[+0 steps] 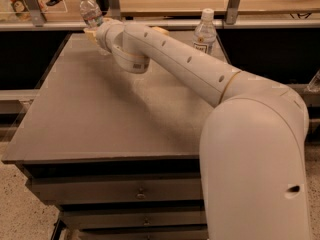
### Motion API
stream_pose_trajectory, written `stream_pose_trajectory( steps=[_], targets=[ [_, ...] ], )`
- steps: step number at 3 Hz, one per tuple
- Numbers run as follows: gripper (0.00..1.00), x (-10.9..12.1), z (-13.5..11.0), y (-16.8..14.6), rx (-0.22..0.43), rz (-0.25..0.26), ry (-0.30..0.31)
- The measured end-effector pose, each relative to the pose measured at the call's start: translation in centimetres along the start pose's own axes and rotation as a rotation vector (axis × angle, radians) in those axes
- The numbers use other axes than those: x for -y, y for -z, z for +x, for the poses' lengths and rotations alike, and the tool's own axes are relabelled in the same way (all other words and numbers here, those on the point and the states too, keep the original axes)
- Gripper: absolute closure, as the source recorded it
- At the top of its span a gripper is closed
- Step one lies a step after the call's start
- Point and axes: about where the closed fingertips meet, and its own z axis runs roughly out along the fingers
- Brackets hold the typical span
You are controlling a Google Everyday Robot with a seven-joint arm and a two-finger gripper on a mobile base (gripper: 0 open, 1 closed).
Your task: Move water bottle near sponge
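Camera view: the end effector (93, 30) was at the far left corner of the worktop (100, 109), grasping the water bottle (89, 11), which was slightly tilted. The sponge (161, 30) lay behind the arm, near a taller bottle (205, 31).

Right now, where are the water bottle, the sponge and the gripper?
water bottle (90, 13), camera view, ribbed body
sponge (161, 30), camera view, visible yellow edge
gripper (92, 32), camera view, yellowish pad below bottle, far-left corner

White arm reaches fwd-left; hand (92, 30) at table's (90, 119) far left corner, clamped on water bottle (89, 11).
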Motion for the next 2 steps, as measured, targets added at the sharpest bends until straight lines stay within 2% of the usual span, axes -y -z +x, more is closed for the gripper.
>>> stream_pose_trajectory(
  steps=[1,2],
  targets=[
    [1.00,1.7,0.7,1.7,-0.037,0.058,0.012],
    [1.00,3.5,1.8,3.7,-0.073,0.133,-0.007]
  ],
)
